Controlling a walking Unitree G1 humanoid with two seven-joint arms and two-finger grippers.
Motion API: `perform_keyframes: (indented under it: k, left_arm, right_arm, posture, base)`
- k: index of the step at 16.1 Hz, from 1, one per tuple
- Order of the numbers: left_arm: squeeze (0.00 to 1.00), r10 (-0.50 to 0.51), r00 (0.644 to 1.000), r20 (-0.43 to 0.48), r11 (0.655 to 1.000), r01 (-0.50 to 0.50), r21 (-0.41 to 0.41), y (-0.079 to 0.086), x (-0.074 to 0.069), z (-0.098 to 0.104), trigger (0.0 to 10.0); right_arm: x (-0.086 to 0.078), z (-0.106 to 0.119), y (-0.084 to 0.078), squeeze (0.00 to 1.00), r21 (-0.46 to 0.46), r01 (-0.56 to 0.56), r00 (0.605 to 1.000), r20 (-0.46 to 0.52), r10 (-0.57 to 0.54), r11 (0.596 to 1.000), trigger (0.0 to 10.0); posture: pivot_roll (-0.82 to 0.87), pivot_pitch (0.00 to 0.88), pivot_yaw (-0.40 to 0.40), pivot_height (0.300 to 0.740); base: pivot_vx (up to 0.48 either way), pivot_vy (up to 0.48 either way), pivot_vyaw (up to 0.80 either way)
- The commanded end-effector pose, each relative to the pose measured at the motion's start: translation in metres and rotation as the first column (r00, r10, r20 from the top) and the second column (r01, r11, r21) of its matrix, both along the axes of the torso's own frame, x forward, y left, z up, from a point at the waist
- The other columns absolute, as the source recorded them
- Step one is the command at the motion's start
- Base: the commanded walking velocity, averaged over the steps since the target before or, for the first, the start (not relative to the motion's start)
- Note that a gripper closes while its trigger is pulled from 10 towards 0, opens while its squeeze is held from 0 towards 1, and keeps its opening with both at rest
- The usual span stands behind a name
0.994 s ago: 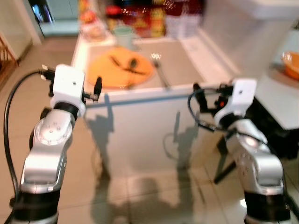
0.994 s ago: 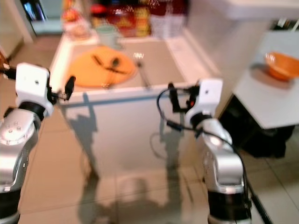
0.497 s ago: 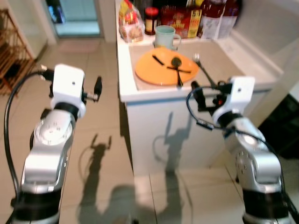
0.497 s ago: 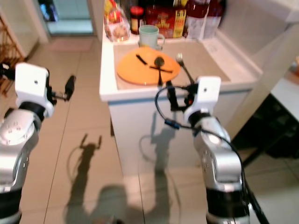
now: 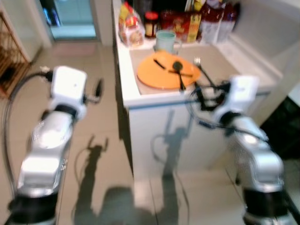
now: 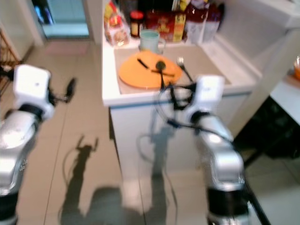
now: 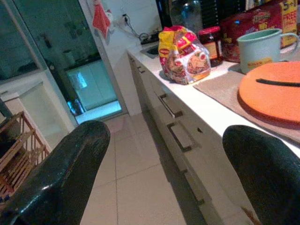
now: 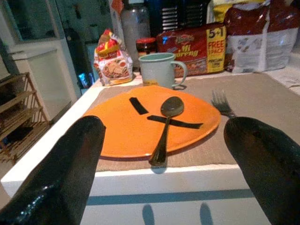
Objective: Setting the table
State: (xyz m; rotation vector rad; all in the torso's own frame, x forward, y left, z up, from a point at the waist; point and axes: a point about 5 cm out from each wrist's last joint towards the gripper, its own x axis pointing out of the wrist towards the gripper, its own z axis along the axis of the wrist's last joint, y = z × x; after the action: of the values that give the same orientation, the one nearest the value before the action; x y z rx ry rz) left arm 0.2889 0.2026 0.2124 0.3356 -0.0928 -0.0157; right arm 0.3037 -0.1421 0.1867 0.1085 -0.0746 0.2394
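An orange plate [image 8: 150, 125] sits on a tan mat [image 8: 262, 108] on the white desk [image 6: 178, 96]. A spoon [image 8: 164, 126] lies on the plate with its round end up near the middle. A fork [image 8: 221, 103] lies on the mat just beside the plate. A green mug [image 8: 159, 69] stands behind the plate, and food packs [image 8: 192, 44] line the back. The right tool [image 8: 164, 154] is at the desk's front edge, facing the plate, fingers wide apart and holding nothing. The left tool [image 7: 164, 168] is over the floor beside the desk, fingers apart too.
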Motion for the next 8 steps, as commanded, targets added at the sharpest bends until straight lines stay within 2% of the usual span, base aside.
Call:
perform_keyframes:
  k: [1,8]
  left_arm:
    - [0.0,-0.035,0.999,0.013,0.999,0.035,0.003,-0.0076,0.0009,0.0034,10.0]
    - [0.0,-0.044,0.999,0.012,0.999,0.044,0.005,-0.0086,0.0025,0.0037,10.0]
  right_arm:
    - [0.0004,0.0002,-0.0112,0.0,-0.014,0.036,0.999,-0.005,-0.036,0.999,10.0]
    - [0.0043,0.0028,-0.017,0.0,-0.053,0.036,0.999,0.001,-0.036,0.998,10.0]
  posture:
    - [0.06,0.019,-0.003,0.74]
    - [0.06,0.018,-0.004,0.74]
  base:
    - [0.379,0.0,0.0]
    - [0.369,0.0,0.0]
